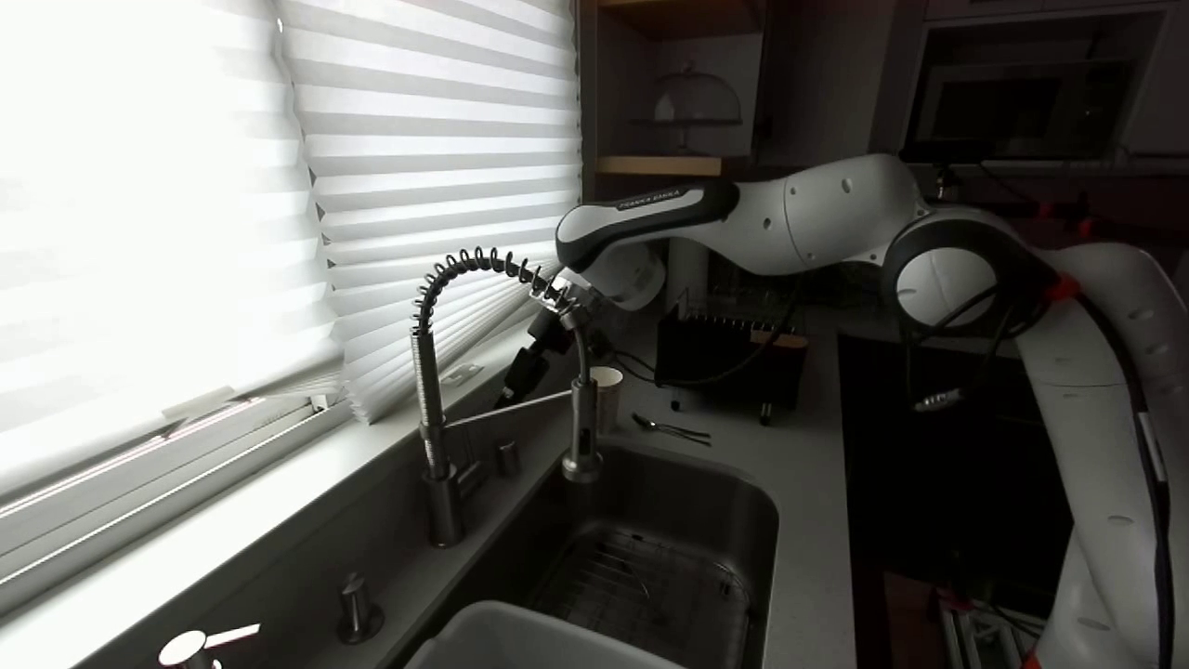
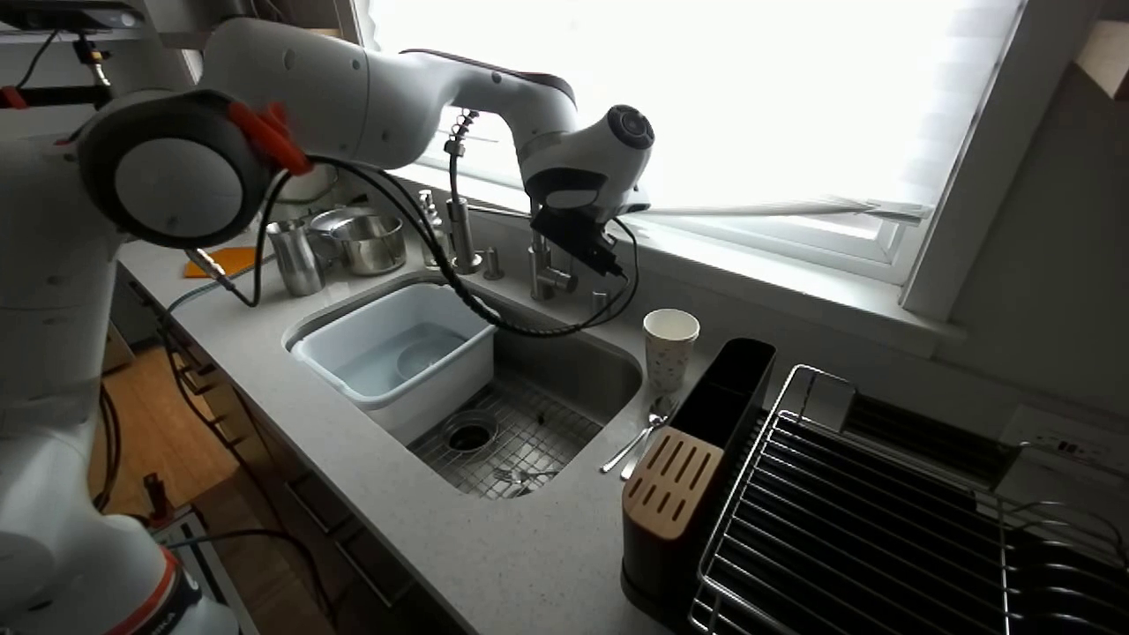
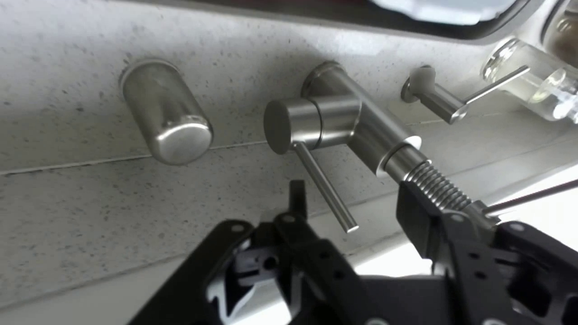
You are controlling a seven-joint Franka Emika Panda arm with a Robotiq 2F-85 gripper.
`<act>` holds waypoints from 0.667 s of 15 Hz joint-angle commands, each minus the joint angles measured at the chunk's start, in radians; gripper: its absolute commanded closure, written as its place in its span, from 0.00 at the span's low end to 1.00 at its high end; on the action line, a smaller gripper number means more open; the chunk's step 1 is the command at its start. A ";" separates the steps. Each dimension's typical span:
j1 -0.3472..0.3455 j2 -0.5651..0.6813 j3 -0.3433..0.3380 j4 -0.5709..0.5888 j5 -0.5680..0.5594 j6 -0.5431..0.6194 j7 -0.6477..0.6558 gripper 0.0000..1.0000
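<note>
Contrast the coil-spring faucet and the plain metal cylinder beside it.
The faucet has a lever; the cylinder has none. The faucet continues into a spring coil; the cylinder ends in a closed top. The faucet stands much taller than the cylinder. Both are silvery metal on the counter.

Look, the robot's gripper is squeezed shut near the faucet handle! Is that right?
Not quite: the gripper is open, not squeezed shut. The wrist view shows its fingers spread apart. It is near the faucet handle, as you said.
</note>
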 commanded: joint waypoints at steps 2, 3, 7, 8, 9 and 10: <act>-0.010 -0.238 -0.054 -0.213 -0.113 -0.076 0.063 0.05; -0.007 -0.281 -0.067 -0.243 -0.140 -0.090 0.078 0.00; 0.000 -0.469 -0.120 -0.393 -0.285 -0.067 0.152 0.00; 0.003 -0.518 -0.131 -0.426 -0.329 -0.063 0.190 0.00; 0.002 -0.559 -0.143 -0.454 -0.367 -0.069 0.224 0.00; 0.004 -0.604 -0.152 -0.486 -0.411 -0.066 0.267 0.00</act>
